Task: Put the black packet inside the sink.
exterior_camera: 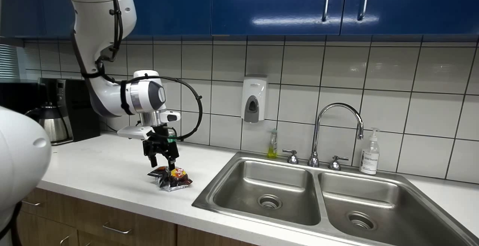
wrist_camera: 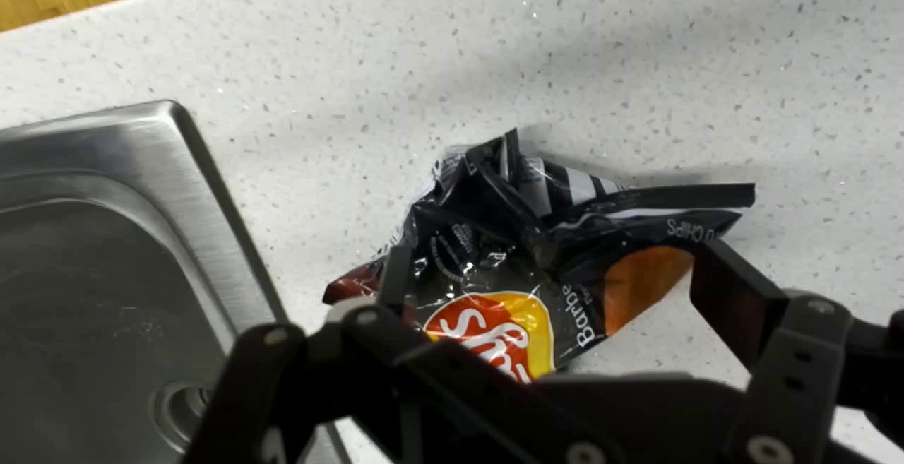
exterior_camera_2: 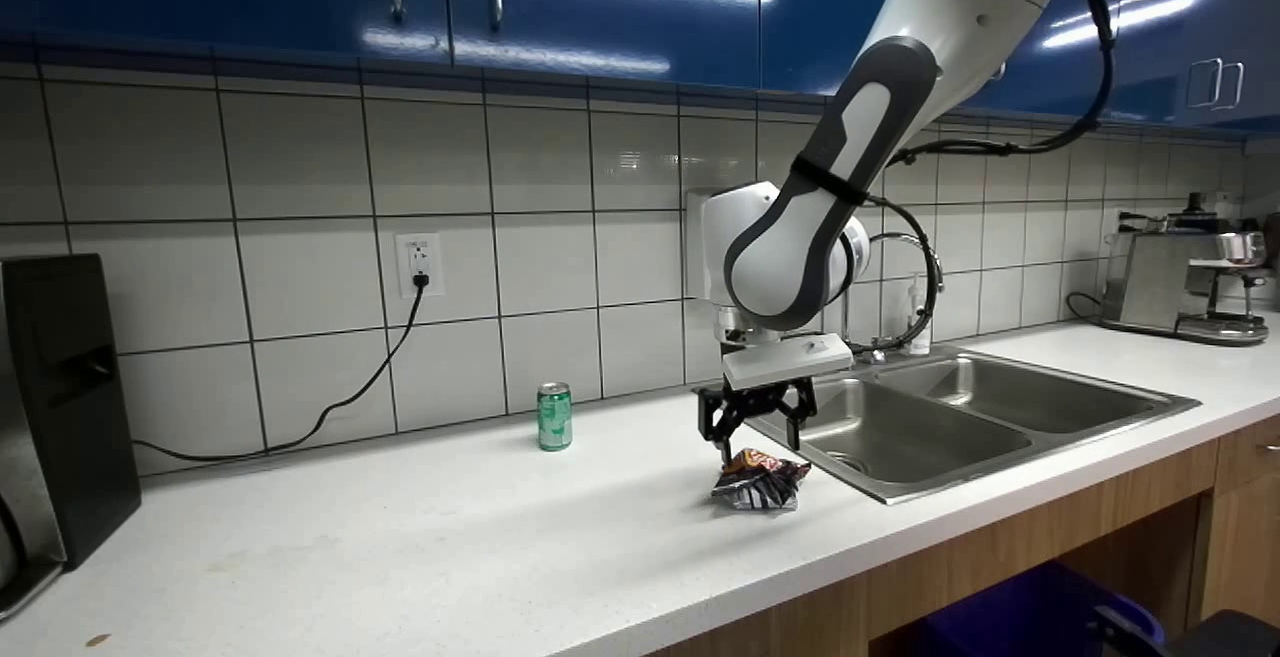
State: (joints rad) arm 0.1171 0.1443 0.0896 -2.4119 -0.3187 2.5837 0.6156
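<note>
The black packet, a crumpled dark chip bag with a red and yellow logo and an orange patch, lies on the white counter beside the sink in both exterior views (exterior_camera: 164, 180) (exterior_camera_2: 760, 490) and in the wrist view (wrist_camera: 487, 259). My gripper (exterior_camera: 162, 164) is open just above it, and it also shows so in an exterior view (exterior_camera_2: 761, 451). In the wrist view the fingers (wrist_camera: 551, 263) stand apart with the packet between and below them. The steel double sink (exterior_camera: 205, 197) shows its larger left basin nearest the packet; its corner shows in the wrist view (wrist_camera: 180, 167).
A green can (exterior_camera_2: 554, 417) stands on the counter near the tiled wall. A chrome faucet (exterior_camera: 316, 137), a yellow-green soap bottle (exterior_camera: 272, 145) and a pump bottle (exterior_camera: 369, 160) stand behind the basins. A coffee maker (exterior_camera: 71, 107) is at the counter's far end. Blue cabinets (exterior_camera: 277, 6) hang above.
</note>
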